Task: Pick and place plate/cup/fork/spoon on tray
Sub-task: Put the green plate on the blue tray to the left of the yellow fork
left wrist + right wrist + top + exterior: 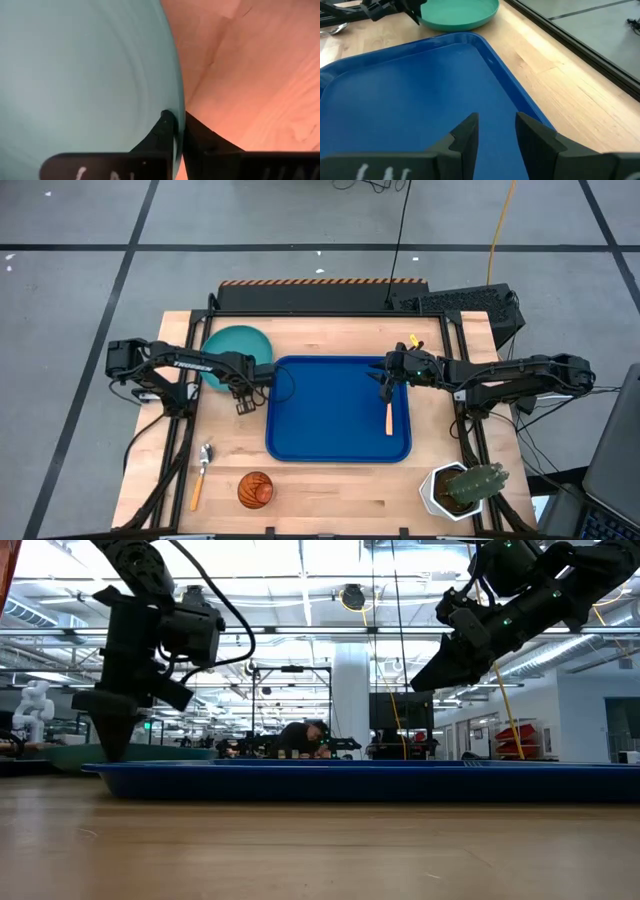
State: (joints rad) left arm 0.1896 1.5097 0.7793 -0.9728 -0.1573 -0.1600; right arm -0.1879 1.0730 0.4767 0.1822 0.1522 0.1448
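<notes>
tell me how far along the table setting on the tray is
Done: the orange-handled fork lies in the large blue plastic tray. In hand: the left gripper is shut on the round teal plate's rim. Left: the orange-handled spoon and amber ribbed cup sit on the table.

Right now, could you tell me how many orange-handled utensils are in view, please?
2. The fork lies inside the blue tray, near its right edge. The spoon lies on the bare table, beside the cup. None seems hidden.
</notes>
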